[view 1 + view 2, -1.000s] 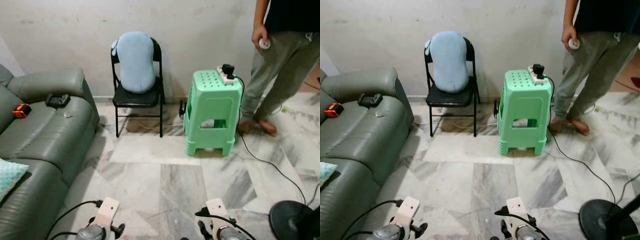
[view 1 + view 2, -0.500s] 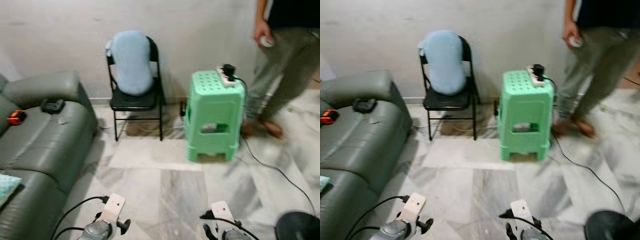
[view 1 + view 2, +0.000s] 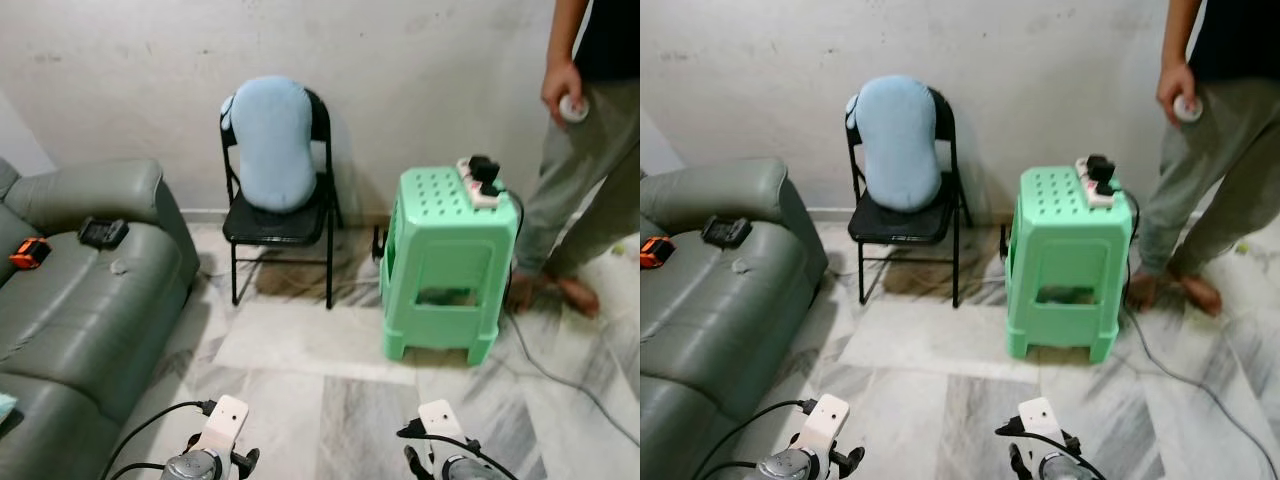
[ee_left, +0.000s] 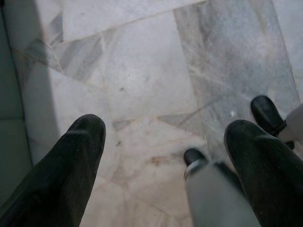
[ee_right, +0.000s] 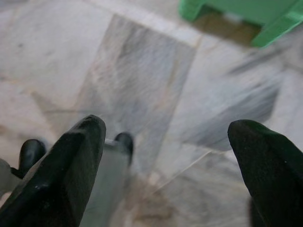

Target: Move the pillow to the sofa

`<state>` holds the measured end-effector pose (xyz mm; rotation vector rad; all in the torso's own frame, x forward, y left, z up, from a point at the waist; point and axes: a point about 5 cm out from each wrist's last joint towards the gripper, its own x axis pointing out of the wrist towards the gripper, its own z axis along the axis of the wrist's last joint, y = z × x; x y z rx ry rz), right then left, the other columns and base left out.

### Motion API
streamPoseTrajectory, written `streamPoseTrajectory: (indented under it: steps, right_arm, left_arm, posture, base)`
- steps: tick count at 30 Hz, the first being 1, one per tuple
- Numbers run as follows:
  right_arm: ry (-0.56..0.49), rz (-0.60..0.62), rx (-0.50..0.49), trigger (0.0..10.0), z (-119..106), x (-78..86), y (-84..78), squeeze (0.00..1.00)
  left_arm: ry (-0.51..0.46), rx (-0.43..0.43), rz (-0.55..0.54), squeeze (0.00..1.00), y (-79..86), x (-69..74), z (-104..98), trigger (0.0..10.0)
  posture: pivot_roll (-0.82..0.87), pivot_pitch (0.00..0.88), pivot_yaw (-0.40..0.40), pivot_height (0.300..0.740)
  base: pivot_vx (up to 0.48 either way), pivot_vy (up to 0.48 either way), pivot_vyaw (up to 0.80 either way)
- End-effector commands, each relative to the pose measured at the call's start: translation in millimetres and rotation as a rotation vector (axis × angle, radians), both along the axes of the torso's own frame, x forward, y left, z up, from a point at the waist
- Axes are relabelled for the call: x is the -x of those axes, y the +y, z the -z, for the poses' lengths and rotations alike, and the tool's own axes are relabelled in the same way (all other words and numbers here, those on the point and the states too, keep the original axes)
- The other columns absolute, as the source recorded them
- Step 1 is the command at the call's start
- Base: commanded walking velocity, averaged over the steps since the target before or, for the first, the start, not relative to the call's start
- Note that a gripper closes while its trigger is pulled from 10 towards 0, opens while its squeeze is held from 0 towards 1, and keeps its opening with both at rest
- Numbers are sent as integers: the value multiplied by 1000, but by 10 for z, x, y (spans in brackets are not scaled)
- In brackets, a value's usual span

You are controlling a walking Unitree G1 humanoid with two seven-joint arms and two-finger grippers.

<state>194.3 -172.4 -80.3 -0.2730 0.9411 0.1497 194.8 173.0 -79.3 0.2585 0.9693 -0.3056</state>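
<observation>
A black folding chair (image 3: 285,215) stands against the wall, ahead of the left end effector. A green stool (image 3: 447,262) stands ahead of the right end effector, with a power strip (image 3: 481,182) on its top. Further right stands a person (image 3: 592,150), ball (image 3: 573,107) in hand.

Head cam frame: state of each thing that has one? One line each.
pillow: upright on the chair seat, leaning on its back
folding chair: unfolded, against the wall
green stool: upright, power strip on top
sofa: two small devices on its seat
left gripper: fingers open, over floor
right gripper: fingers open, over floor
</observation>
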Motion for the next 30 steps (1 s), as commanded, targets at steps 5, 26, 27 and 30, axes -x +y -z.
streamPoseTrajectory:
  steps: [5, 26, 27, 30]
  right_arm:
    - [-4, -15, -39, 10000, 7, -8, 189, 0]
    - [2, 107, -122, 10000, 45, 66, 297, 0]
    - [3, 107, -125, 10000, 45, 66, 303, 0]
    - [2, 93, -133, 10000, 43, 63, 314, 0]
  left_arm:
    - [-1, -105, -16, 0, 231, 7, -17, 10000]
    - [34, -124, -3, 0, 377, 80, -7, 10000]
    - [34, -126, 1, 0, 379, 78, -9, 10000]
    - [34, -118, 0, 0, 363, 75, -7, 10000]
  posture:
    - [-169, 30, 96, 740]
    - [-78, 43, 139, 740]
    - [-70, 42, 143, 740]
    - [-70, 42, 143, 740]
  base:
    - [0, 0, 0]
    - [0, 0, 0]
    - [0, 0, 0]
    - [0, 0, 0]
